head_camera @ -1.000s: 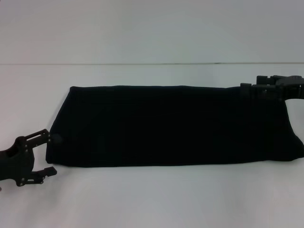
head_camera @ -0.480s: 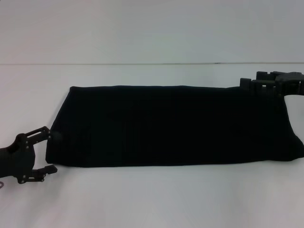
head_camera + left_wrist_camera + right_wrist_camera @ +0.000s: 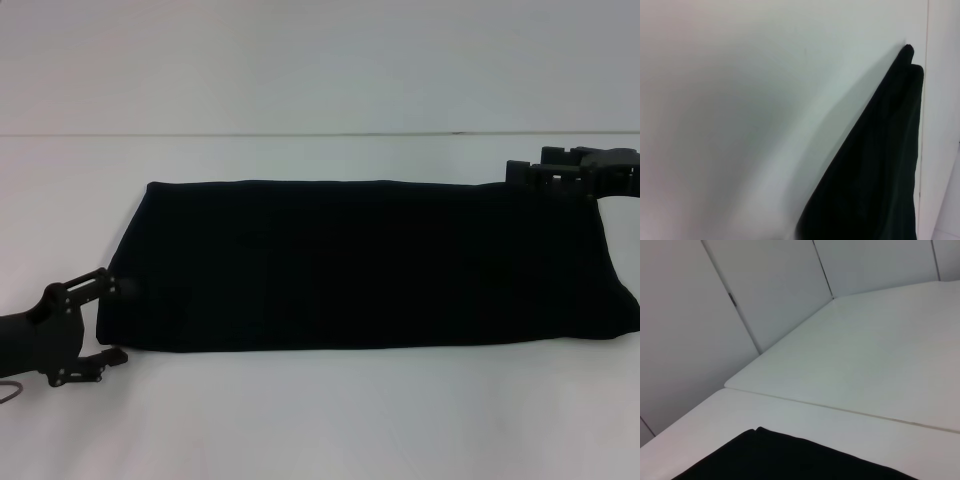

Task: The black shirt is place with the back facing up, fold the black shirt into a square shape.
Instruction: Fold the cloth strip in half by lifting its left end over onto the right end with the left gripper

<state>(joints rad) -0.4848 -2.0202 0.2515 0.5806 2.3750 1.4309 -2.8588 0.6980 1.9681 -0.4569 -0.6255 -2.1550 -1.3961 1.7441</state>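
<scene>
The black shirt [image 3: 370,265] lies flat on the white table [image 3: 330,420], folded into a long band running left to right; no lettering shows. My left gripper [image 3: 108,322] is open at the band's near left corner, one finger at the shirt's left edge and the other on the table just in front of it. My right gripper [image 3: 532,165] is open and empty, hovering just past the band's far right corner. The left wrist view shows a pointed end of the shirt [image 3: 875,175]. The right wrist view shows a shirt corner [image 3: 790,460] lying flat.
A seam in the table [image 3: 300,134] runs across behind the shirt. A pale panelled wall [image 3: 780,295] stands beyond the table's far edge. Bare table surface surrounds the shirt.
My left gripper has barely moved. My right gripper is still hovering by the shirt's far right corner. The shirt has not moved.
</scene>
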